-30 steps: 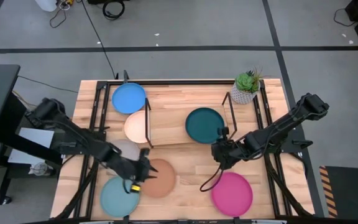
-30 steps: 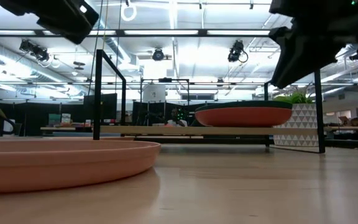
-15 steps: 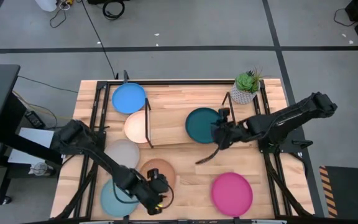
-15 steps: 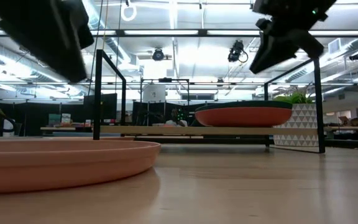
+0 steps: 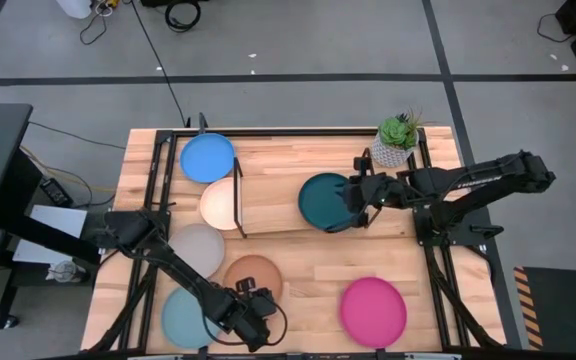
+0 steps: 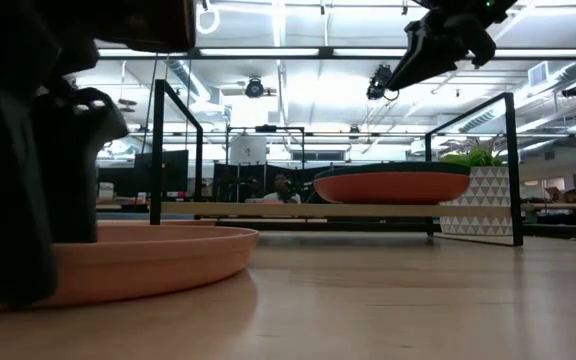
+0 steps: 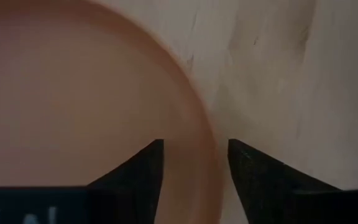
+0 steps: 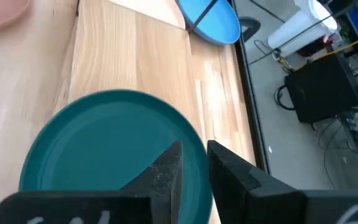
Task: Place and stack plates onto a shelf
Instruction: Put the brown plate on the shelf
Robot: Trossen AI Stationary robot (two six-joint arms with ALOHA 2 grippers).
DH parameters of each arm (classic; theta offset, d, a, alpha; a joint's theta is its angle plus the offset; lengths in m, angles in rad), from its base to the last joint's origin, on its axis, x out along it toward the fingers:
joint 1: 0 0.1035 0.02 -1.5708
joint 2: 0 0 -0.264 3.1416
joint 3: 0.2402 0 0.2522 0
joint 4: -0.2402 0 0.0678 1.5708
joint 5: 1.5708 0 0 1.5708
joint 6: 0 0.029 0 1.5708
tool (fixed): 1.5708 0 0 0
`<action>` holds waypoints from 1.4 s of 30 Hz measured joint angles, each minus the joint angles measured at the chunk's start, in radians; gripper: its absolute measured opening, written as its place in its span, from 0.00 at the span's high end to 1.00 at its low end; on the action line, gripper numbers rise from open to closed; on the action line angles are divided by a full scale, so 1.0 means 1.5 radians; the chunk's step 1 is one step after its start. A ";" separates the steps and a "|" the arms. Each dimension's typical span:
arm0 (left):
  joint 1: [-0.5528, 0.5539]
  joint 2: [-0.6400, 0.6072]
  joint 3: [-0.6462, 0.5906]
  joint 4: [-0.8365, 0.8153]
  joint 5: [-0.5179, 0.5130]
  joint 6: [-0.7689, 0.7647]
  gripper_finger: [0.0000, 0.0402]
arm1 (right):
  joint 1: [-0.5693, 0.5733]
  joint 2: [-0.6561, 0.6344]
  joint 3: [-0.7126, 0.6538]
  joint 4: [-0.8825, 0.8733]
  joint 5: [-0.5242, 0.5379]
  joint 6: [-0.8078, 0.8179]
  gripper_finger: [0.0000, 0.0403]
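Left gripper (image 5: 251,308) low at near rim of salmon plate (image 5: 253,282) on worktop, jaws parted astride rim. Right gripper (image 5: 356,202) above dark teal plate (image 5: 326,200) on shelf (image 5: 268,212), jaws narrowly apart, empty.

We're looking at a grey floor (image 5: 298,40) crossed by dark lines, cables (image 5: 173,14) lying loose, ceiling lights (image 6: 268,52) shining overhead.

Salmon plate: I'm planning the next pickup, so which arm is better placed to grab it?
Left. The left gripper is down at the salmon plate, open fingers straddling its rim. The right gripper is across the table above the dark teal plate.
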 joint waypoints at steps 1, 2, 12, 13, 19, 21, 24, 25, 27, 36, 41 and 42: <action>0.000 0.000 0.000 -0.005 0.000 0.000 0.57 | -0.001 0.001 0.000 0.005 -0.002 0.000 0.80; 0.000 0.000 0.000 -0.004 0.000 0.001 0.60 | -0.002 0.002 0.000 0.004 -0.002 -0.001 0.80; 0.010 -0.023 0.000 -0.010 0.072 0.016 0.96 | -0.005 -0.001 0.000 0.005 -0.006 0.010 0.80; 0.010 -0.033 0.002 -0.013 0.070 0.023 0.96 | -0.005 -0.001 0.000 0.005 -0.015 0.013 0.80; 0.008 -0.103 0.074 -0.074 -0.042 0.152 0.96 | -0.005 0.000 0.000 0.005 -0.055 0.046 0.80; 0.011 -0.122 0.091 -0.081 -0.085 0.217 0.96 | -0.003 0.000 0.000 0.004 -0.058 0.061 0.80; 0.028 -0.143 0.108 -0.083 -0.129 0.310 0.96 | 0.005 0.000 0.000 -0.007 -0.057 0.086 0.80; 0.036 -0.148 0.109 -0.087 -0.138 0.340 0.96 | 0.010 0.000 0.000 -0.011 -0.057 0.095 0.80; 0.058 -0.150 0.109 -0.098 -0.142 0.391 0.96 | 0.024 0.000 0.000 -0.020 -0.057 0.116 0.80; 0.189 -0.148 0.058 -0.120 -0.120 0.527 0.96 | 0.138 0.000 0.000 -0.079 0.015 0.239 0.80; 0.258 -0.149 0.014 -0.134 -0.081 0.557 0.96 | 0.191 -0.001 0.000 -0.096 0.055 0.303 0.80; 0.270 -0.149 0.011 -0.141 -0.081 0.559 0.96 | 0.198 -0.001 0.000 -0.099 0.058 0.313 0.80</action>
